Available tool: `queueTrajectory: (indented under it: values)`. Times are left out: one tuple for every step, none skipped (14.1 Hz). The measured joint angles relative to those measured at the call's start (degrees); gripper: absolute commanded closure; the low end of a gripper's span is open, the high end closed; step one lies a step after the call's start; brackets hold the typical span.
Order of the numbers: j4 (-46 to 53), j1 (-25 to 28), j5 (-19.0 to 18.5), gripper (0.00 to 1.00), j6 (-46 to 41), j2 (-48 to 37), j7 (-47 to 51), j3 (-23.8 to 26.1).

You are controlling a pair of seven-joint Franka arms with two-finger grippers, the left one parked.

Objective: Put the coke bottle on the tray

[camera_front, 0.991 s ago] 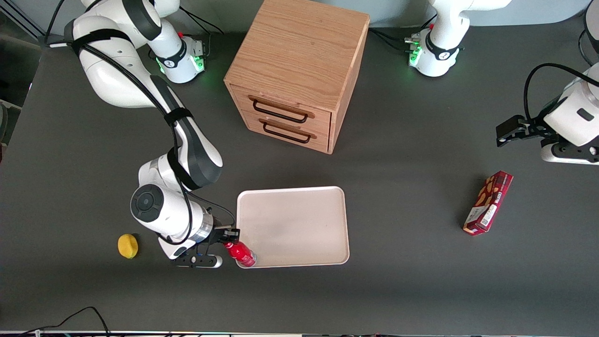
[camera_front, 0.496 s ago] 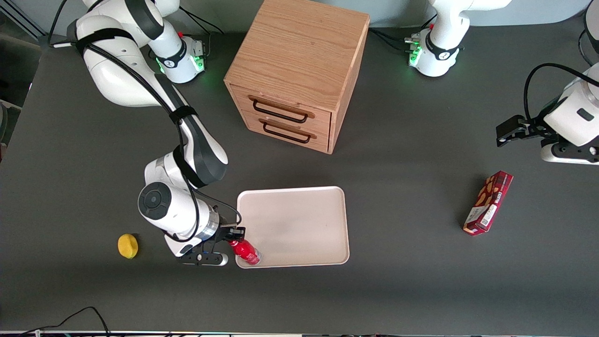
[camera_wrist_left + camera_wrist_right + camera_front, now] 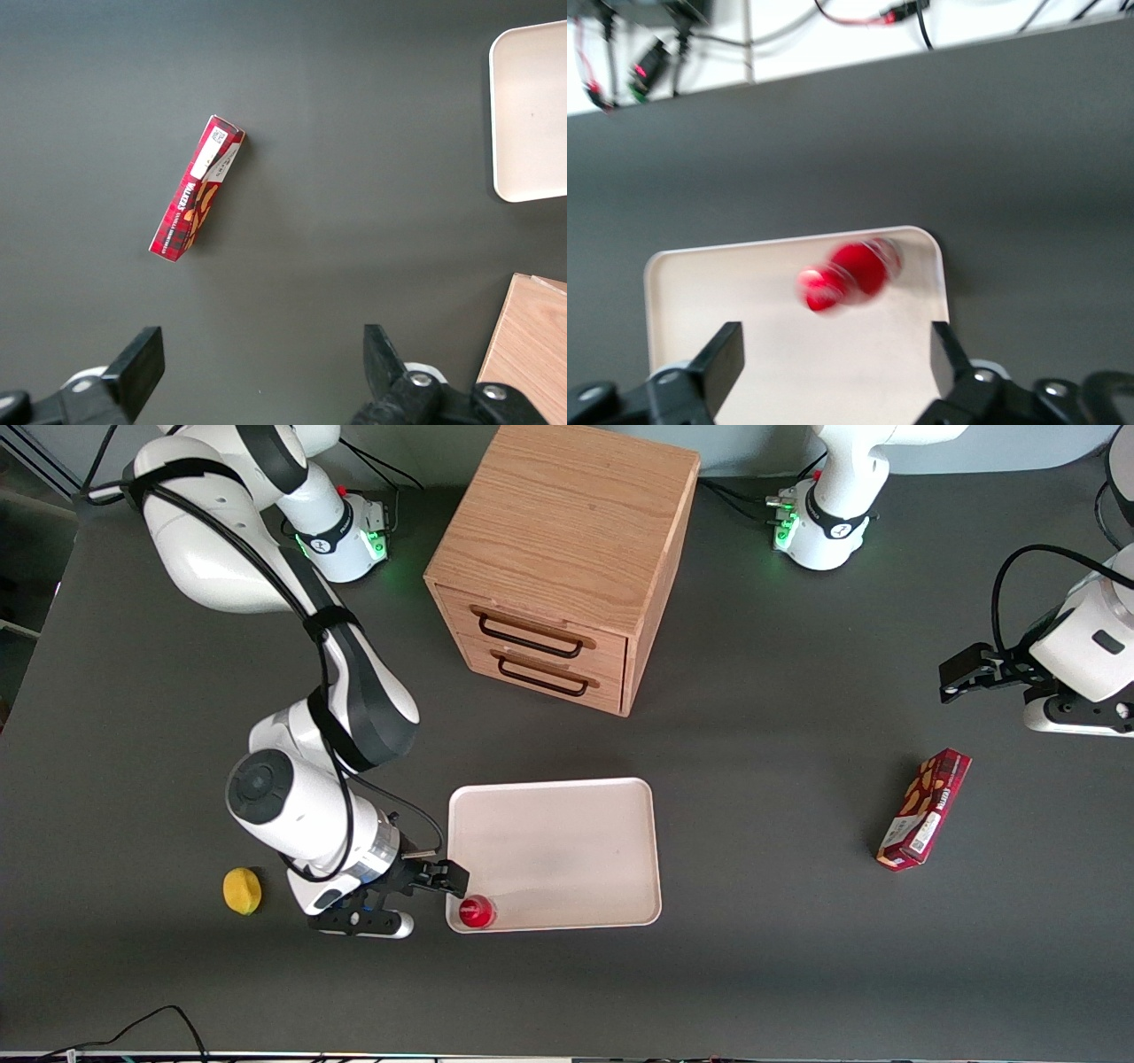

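The bottle (image 3: 477,911) now stands on the tray (image 3: 567,841). It is upright, so from the front view you see mostly its red cap. It sits in the tray corner that is nearest the front camera and nearest the working arm, right by the rim. In the right wrist view the bottle (image 3: 849,273) looks blurry, but it is plainly inside the tray (image 3: 700,301).

The gripper (image 3: 440,877) is just beside that corner of the tray, close to the bottle but not touching it. Its fingers are spread apart and hold nothing. The wrist view shows the same thing: the two fingers (image 3: 725,354) stand wide, and the bottle is out past them, not between them.

So the main job looks done. The bottle is on the tray and has been let go. What is left, I think, is only for the arm to pull away without bumping the bottle. The bottle is near the rim, so a small knock could tip it over.

A second ago the gripper was holding the bottle by its top, and the bottle was tilted over the same corner. Half a second ago it was still held and still leaning. Now it stands straight and free, and the arm has backed off a little toward its own end of the table.

The lemon (image 3: 242,891), the box (image 3: 923,808) and the drawers (image 3: 558,558) have not moved.
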Motion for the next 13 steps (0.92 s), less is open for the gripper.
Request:
queueTrajectory:
  values:
    - [0.6, 0.1, 0.0, 0.00, -0.2, -1.8, 0.2, 0.0]
    - [0.9, 0.1, 0.0, 0.00, -1.1, -4.2, 0.3, 0.0]
    - [1.1, 0.0, 0.0, 0.00, -4.3, -7.3, 0.4, -0.2]
    - [1.2, -0.2, -0.2, 0.00, -9.5, -10.5, 0.4, -0.5]
    - [1.2, -0.5, -0.6, 0.00, -15.1, -13.7, 0.4, -1.0]
    - [1.2, -1.1, -1.4, 0.00, -20.7, -16.7, 0.4, -1.4]
    - [0.9, -2.0, -2.2, 0.00, -26.4, -19.7, 0.4, -1.6]
    - [-0.1, -3.1, -2.6, 0.00, -30.3, -22.5, 0.2, -1.7]
    - [-2.2, -4.4, -2.8, 0.00, -32.2, -25.5, -0.5, -1.7]
    - [-5.8, -5.8, -2.9, 0.00, -32.5, -29.1, -1.8, -1.7]
    - [-10.3, -7.4, -2.9, 0.00, -31.7, -33.0, -3.2, -1.7]
    - [-15.9, -9.0, -2.9, 0.00, -30.2, -37.6, -4.5, -1.7]
    - [-22.0, -10.2, -2.9, 0.00, -28.2, -42.5, -5.3, -1.7]
